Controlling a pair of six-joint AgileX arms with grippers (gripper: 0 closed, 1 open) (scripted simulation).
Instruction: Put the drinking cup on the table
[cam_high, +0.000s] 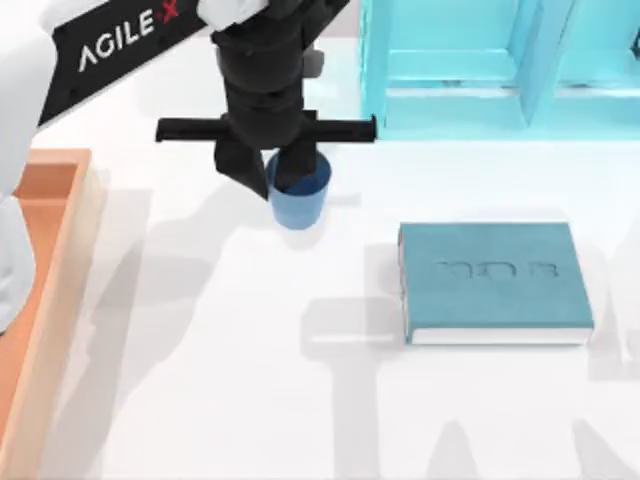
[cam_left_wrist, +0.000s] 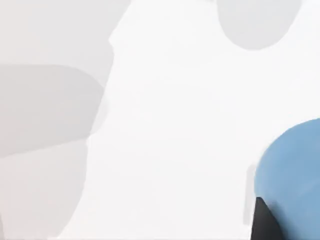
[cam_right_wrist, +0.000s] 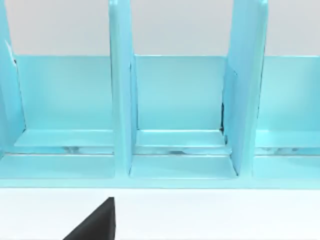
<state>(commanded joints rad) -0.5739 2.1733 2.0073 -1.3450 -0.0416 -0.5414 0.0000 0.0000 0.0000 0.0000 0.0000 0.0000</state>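
From above, the left arm, lettered "AGILE X", has its gripper closed on the rim of the upright cup on the table, left of the book. The left wrist view shows the cup's blue side. The right wrist view faces a teal rack; whether the right gripper is open I cannot tell.

The drinking cup is plain blue, darker inside its rim. The table is plain white, crossed by pale grey shadows. The book has a teal cover with faint embossed marks in the same teal, and a white page edge. The wooden tray is orange. The divided rack is light turquoise. The left gripper is black; its arm carries white lettering on black.
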